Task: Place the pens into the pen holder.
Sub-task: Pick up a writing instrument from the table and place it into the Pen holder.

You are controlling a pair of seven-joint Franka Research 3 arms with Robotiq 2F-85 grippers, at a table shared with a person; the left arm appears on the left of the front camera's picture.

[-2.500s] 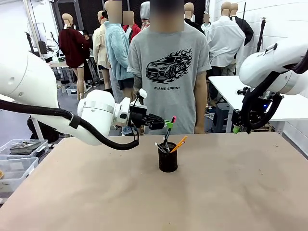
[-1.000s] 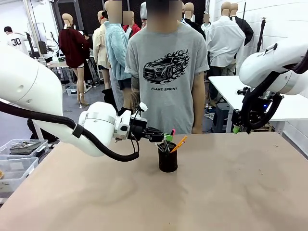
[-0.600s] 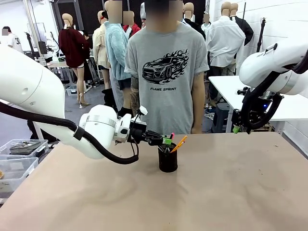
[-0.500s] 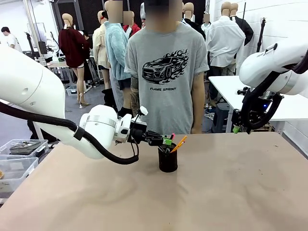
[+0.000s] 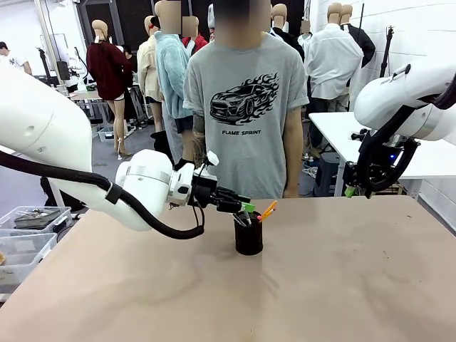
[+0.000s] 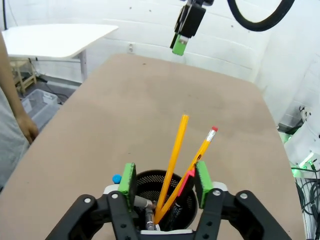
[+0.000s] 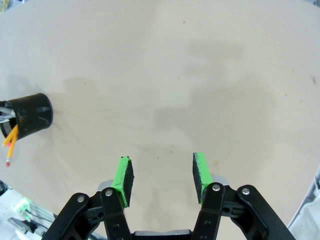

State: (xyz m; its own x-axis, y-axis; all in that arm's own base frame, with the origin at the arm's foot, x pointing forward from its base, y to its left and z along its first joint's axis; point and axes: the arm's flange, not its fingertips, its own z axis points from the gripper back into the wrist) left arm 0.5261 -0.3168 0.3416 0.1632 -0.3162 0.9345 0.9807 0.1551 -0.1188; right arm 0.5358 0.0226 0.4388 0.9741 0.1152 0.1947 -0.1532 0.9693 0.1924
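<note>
The black mesh pen holder [image 5: 249,236] stands mid-table with several pens in it. An orange pencil [image 5: 267,210] sticks out to the right. My left gripper [image 5: 242,207] hovers just over the holder's rim. In the left wrist view this gripper [image 6: 165,179] is open, and its green pads flank the holder [image 6: 162,192]. Two yellow pencils [image 6: 172,165] and a pink-capped pen [image 6: 187,181] lean inside, free of the pads. My right gripper [image 5: 350,191] hangs open at the far right. Its wrist view shows the open gripper [image 7: 162,176] above bare table, with the holder [image 7: 31,114] far to the left.
A person in a grey T-shirt [image 5: 246,107] stands at the far edge, right behind the holder. Clear bins [image 5: 25,239] sit off the table's left side. A white table [image 5: 399,142] stands behind on the right. Brown tabletop [image 5: 320,285] spreads around the holder.
My left gripper has opened over the holder and let go of the pink-capped pen, which now rests inside. The gripper has moved down slightly. The right arm has not moved.
</note>
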